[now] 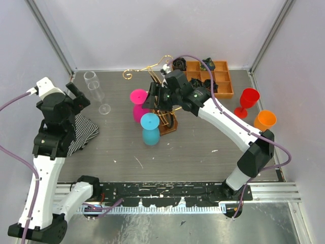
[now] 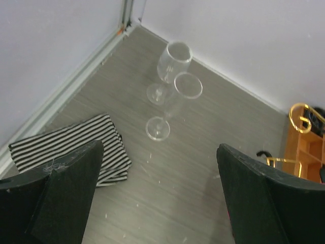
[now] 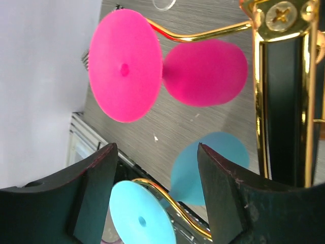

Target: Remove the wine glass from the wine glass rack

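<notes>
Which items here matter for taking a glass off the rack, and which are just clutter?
Job: wine glass rack; pink glass and blue glass hanging on it; right hand, open at the rack.
Clutter: clear glasses; striped cloth; wooden tray; red glass; orange glass.

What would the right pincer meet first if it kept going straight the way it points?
Probably the pink wine glass hanging upside down on the gold wine glass rack: its foot sits just ahead of the fingers of the open right pincer. Depth is unclear; the light blue wine glass lies off to one side.
</notes>
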